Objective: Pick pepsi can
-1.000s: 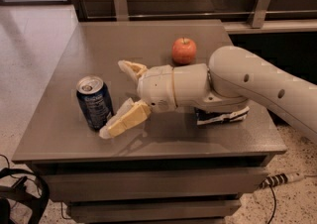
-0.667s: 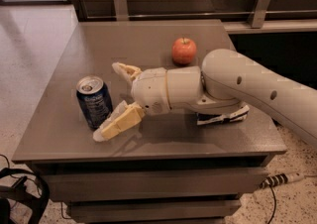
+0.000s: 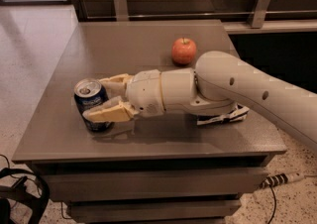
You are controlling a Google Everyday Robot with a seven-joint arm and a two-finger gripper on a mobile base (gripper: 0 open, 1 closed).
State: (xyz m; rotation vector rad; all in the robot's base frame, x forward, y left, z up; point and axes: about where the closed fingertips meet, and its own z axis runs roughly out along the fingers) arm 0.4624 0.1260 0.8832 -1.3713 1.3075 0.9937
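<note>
The pepsi can [image 3: 88,100], dark blue with a silver top and pull tab, stands upright near the front left of the grey table [image 3: 163,141]. My gripper [image 3: 94,98] reaches in from the right and sits around the can. One cream finger [image 3: 110,112] lies across the can's front side, and the other finger [image 3: 115,81] is at its rear right side. The fingers are still closing and wider apart than the can. The can still rests on the table.
A red apple [image 3: 184,51] stands at the back of the table, behind my arm. A dark crinkly bag [image 3: 223,117] lies half hidden under my arm. A wooden rail runs behind the table. Cables lie on the floor at the front left and right.
My gripper has moved left to the can. Its fingers, spread wide and beside the can before, now stand on both sides of it and are closing toward it.
</note>
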